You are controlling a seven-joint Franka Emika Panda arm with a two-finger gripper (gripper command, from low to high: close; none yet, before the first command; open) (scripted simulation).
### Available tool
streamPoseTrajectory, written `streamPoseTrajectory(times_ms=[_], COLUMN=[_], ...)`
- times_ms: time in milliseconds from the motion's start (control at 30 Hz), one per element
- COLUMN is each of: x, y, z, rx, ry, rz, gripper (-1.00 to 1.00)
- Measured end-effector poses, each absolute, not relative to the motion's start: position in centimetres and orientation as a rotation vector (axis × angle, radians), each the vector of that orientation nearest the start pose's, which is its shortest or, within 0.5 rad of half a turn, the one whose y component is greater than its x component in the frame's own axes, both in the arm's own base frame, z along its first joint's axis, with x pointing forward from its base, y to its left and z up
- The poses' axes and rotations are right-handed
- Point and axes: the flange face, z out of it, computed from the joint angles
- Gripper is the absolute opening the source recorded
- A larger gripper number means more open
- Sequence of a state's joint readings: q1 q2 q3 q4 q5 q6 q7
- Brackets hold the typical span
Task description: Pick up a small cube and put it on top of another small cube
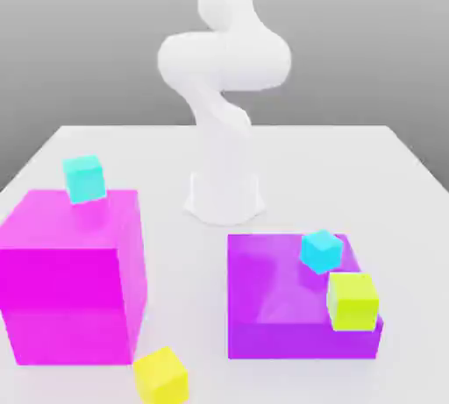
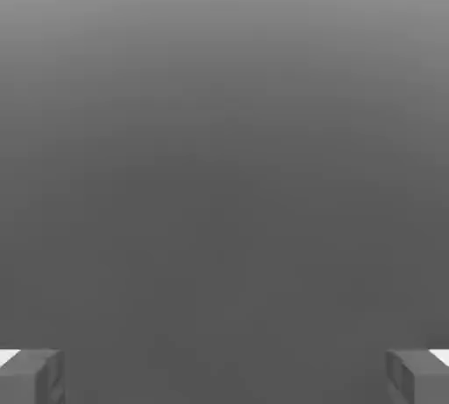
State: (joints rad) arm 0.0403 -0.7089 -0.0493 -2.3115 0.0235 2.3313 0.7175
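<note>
Nearest the exterior camera, the small cube (image 1: 161,375) sits on the white table (image 1: 399,174), just off the front lower corner of the magenta block (image 1: 70,279) and perhaps touching it, though the seam is hard to read. It is warm yellow, rests flat on one face, and is turned about the vertical so that one upright edge faces the camera; being a cube, it has no long axis to speak of.

Behind it and toward the exterior view's right stands the lower purple block (image 1: 289,301), carrying a lime cube (image 1: 352,301) at its near right corner and a cyan cube (image 1: 321,251) just behind that. A second cyan cube (image 1: 85,178) sits on the far top edge of the magenta block (turned a little, resting flat).

Farther back, the white arm (image 1: 224,69) rises from its base at mid-table, bends through a bulky elbow and goes up past the top edge. The small cube therefore lies well below and in front of the arm, far from the hand.

In the hand view, the gripper (image 2: 224,376) is spread wide, its two grey fingertips (image 2: 32,376) sitting at opposite sides with plain grey background between them and nothing held.
</note>
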Motion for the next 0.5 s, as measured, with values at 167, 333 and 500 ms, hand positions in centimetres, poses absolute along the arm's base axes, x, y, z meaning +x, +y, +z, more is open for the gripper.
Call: streamPoseTrajectory(times_ms=[167,333,500], x=[44.0,48.0,50.1], y=[-2.3,-3.2,-4.1], z=[59.3,50.3,41.0], rx=[-2.631,-2.74,-2.845], ry=[0.84,0.721,0.605], rz=[-0.739,-0.565,-0.401], gripper=[0.0,0.0,0.0])
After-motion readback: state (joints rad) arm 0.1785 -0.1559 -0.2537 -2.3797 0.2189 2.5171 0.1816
